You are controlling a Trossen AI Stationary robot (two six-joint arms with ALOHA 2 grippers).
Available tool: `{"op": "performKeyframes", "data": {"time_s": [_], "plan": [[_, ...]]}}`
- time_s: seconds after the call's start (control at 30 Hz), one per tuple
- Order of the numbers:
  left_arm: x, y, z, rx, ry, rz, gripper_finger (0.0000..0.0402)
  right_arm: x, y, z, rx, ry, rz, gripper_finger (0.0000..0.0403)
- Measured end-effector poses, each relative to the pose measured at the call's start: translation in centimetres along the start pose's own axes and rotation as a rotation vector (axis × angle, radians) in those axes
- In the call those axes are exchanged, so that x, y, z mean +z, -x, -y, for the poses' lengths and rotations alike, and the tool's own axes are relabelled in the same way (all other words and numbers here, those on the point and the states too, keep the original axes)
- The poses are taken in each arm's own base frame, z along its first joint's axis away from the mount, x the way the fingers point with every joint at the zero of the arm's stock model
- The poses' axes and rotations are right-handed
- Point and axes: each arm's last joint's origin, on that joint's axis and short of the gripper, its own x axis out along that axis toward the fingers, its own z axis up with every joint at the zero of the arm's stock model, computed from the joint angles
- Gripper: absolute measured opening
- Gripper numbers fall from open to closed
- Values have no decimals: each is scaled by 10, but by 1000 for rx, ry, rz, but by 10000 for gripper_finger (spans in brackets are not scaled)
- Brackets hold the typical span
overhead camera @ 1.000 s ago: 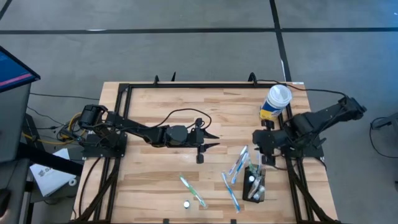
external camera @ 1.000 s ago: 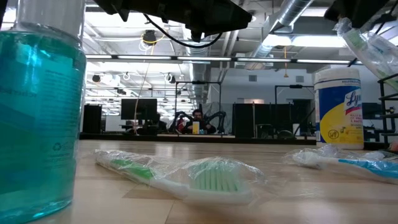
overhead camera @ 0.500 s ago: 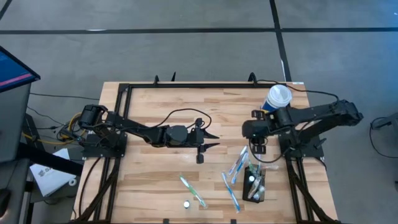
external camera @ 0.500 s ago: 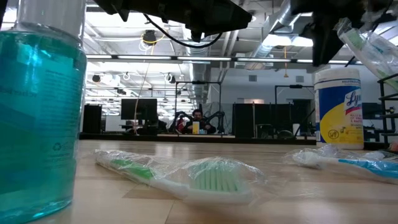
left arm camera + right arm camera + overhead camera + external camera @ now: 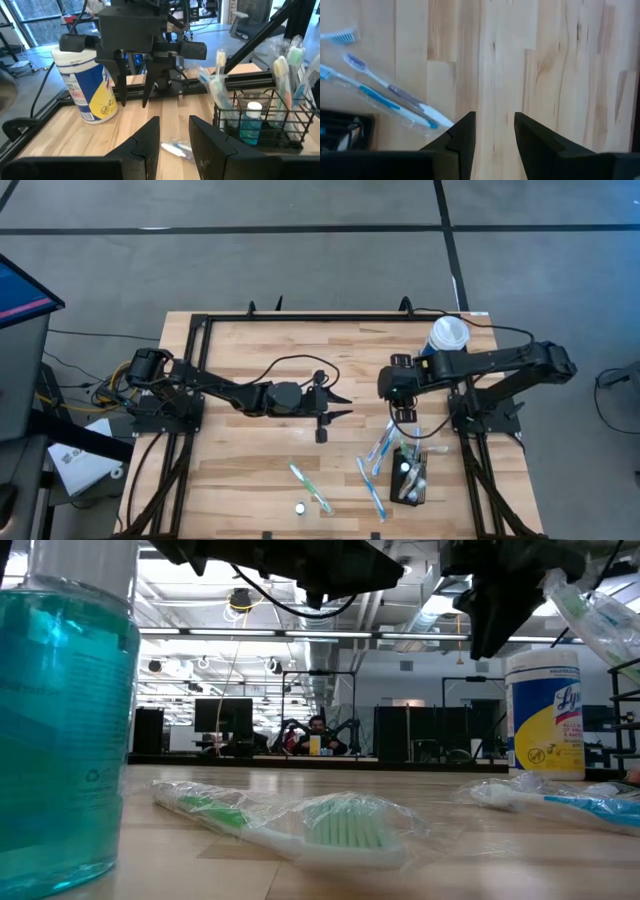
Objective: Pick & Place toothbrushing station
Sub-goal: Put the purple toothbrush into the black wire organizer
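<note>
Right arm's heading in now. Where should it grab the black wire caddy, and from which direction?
Judging by its pose, from straight above, closing on one long top rim wire of the black wire caddy. It stands upright, open-topped, with toothbrushes and a small bottle sticking up inside, so only the rim is free. The right gripper, fingers open, hangs above the table beside it; the left gripper waits mid-table.

Around your wooden table [image 5: 250,450] lies grey floor [image 5: 300,260] crossed by dark lines; beyond it you face an open workshop with ceiling ducts [image 5: 470,565], strip lights [image 5: 330,633] and dark monitors [image 5: 222,715]
</note>
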Motion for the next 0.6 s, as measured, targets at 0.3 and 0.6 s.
{"op": "performKeyframes", "data": {"time_s": [0.3, 0.6], "plan": [[-5, 0, -4, 11, -2, -13, 99, 13, -20, -4, -1, 75, 46, 124], [-5, 0, -4, 10, -2, -13, 99, 29, -46, -9, -1, 127, 44, 124]]}}
